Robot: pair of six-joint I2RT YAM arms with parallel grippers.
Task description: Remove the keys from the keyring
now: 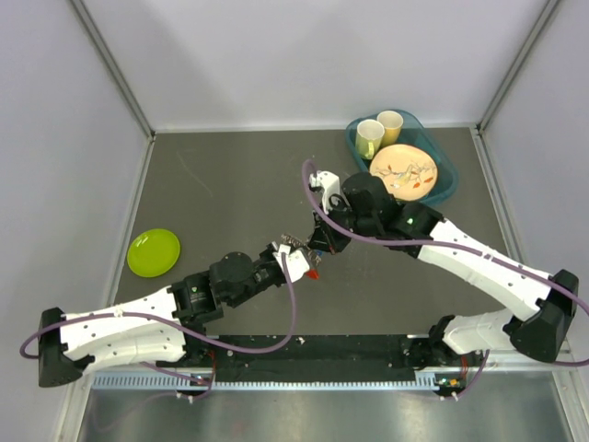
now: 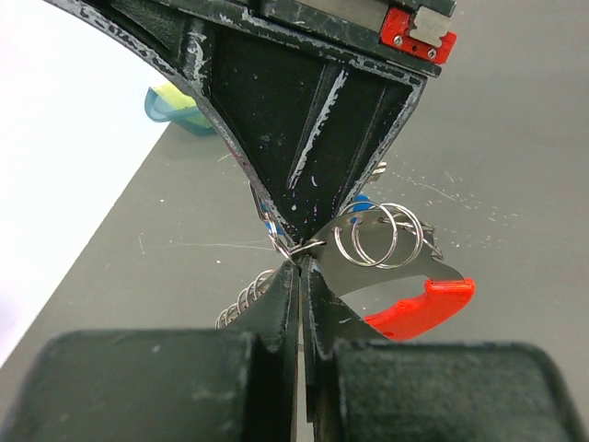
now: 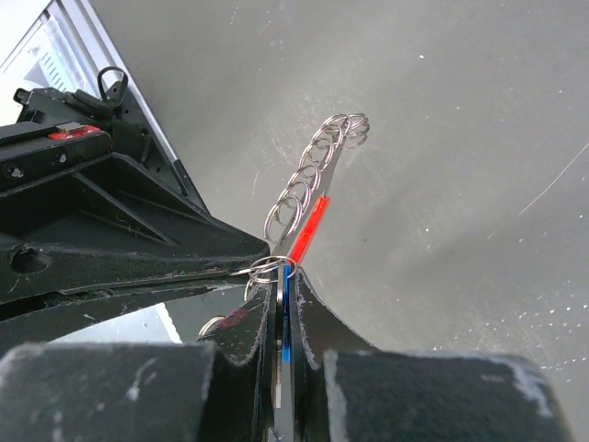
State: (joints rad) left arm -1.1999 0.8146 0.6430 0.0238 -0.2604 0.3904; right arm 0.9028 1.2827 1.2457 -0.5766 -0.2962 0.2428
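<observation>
Now, mid-separation: my left gripper (image 2: 301, 267) is pinched shut on the keyring (image 2: 375, 236), and my right gripper (image 3: 283, 276) clamps the blue key (image 3: 286, 318). The red key (image 2: 423, 308) dangles at four o'clock. Next, I judge, comes threading the blue head off the coil.

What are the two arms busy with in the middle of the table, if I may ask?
They are working on a bunch of keys held between them. The right gripper is shut on the blue-headed key. The left gripper is shut, apparently pinching the keyring at that key's head. The red-headed key dangles free beside a chain of linked rings. Neither key has come off yet.
</observation>
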